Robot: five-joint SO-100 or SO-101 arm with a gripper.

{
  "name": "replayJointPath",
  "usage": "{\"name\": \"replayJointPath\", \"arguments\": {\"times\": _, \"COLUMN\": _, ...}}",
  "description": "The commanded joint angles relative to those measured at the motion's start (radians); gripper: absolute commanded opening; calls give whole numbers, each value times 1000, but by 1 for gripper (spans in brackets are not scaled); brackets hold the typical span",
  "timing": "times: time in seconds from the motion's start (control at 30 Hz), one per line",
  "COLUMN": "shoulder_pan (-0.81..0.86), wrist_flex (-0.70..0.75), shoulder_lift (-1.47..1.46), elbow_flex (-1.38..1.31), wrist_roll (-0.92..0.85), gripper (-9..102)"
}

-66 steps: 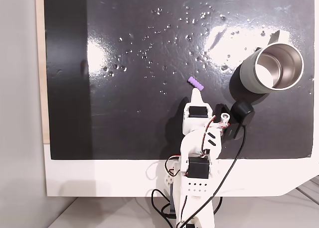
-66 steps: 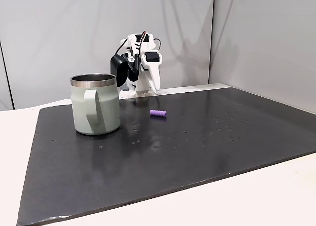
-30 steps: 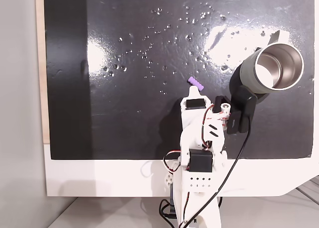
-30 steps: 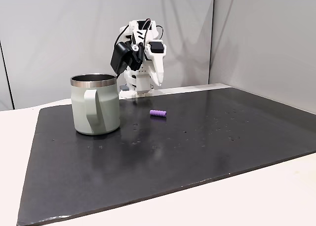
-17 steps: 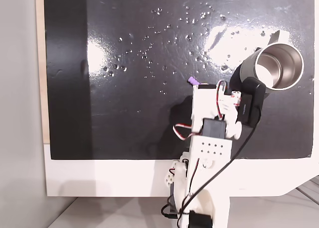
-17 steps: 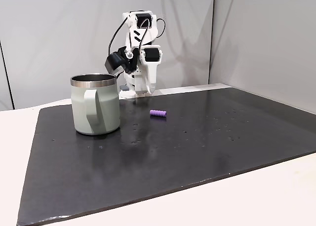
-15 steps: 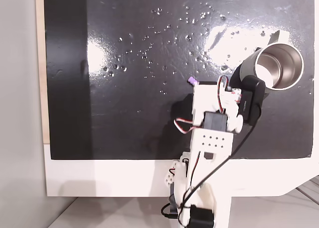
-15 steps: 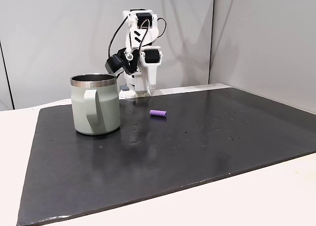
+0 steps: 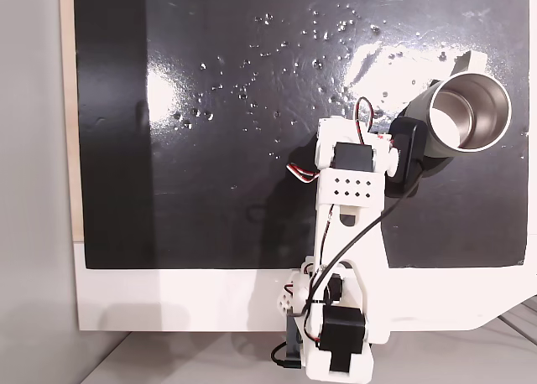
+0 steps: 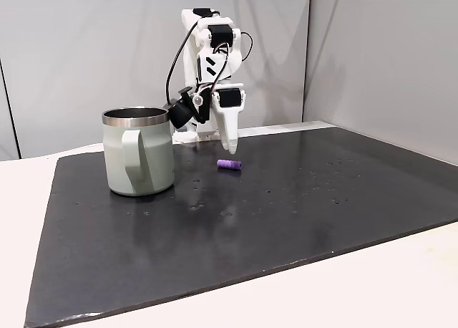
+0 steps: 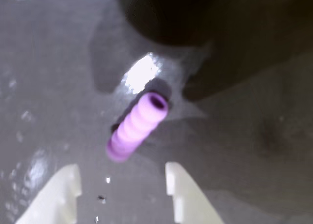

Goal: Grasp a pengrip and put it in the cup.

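Gripper [image 11: 122,185] hovers with jaws spread wide, nothing held | pengrip [image 11: 137,127] lies flat on the black mat [image 10: 300,199], just ahead of my fingertips, well apart from the cup [image 10: 138,151] | risk: I judge it skewed to the jaws, so closing may roll or flick it away.

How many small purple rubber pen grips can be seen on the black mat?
1. The small light-purple ribbed rubber pengrip lies flat on the black mat, right of the grey-green metal cup in a fixed view. In the wrist view it sits just ahead of the open tool.
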Motion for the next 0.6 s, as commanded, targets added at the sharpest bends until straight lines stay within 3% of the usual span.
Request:
{"name": "replayJointPath", "arguments": {"times": 0.0, "shoulder_pan": 5, "wrist_flex": -12, "shoulder_lift": -37, "elbow_flex": -72, "wrist_roll": 17, "gripper": 18}}
{"name": "replayJointPath", "arguments": {"times": 0.43, "shoulder_pan": 8, "wrist_flex": -58, "shoulder_lift": -175, "elbow_flex": -110, "wrist_roll": 55, "gripper": 18}}
{"name": "replayJointPath", "arguments": {"times": 0.57, "shoulder_pan": 5, "wrist_flex": -75, "shoulder_lift": -212, "elbow_flex": -110, "wrist_roll": 61, "gripper": 12}}
